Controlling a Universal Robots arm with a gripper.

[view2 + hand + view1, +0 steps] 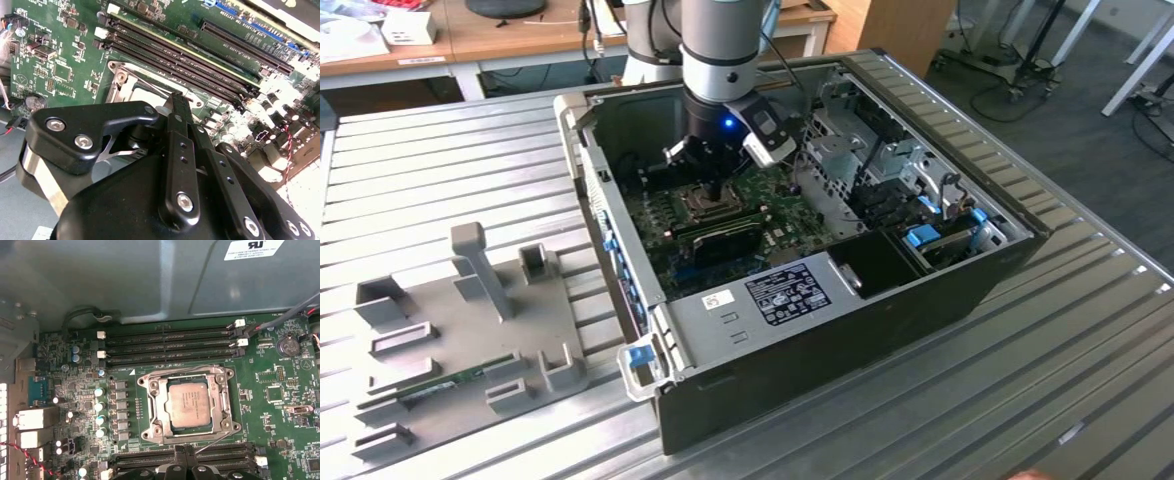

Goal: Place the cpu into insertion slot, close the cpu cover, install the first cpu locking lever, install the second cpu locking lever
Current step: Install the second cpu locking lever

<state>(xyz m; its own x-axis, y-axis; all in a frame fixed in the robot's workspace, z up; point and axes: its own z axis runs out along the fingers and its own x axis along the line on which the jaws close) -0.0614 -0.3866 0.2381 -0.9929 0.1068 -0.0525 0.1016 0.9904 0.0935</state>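
The cpu [187, 405] lies flat in the insertion slot [150, 432], metal top up, square with no long axis, the cpu cover [220, 390] framing it; light, stiff, probably fragile beneath, best gripped by opposite edges; the claw [184, 452] hangs just beside the socket, apparently narrowed and empty.

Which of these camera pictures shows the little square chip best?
The first wrist view: the cpu lies unobstructed in its socket. In the second wrist view the pincer hides most of it; in the exterior view it is a small patch under the arm.
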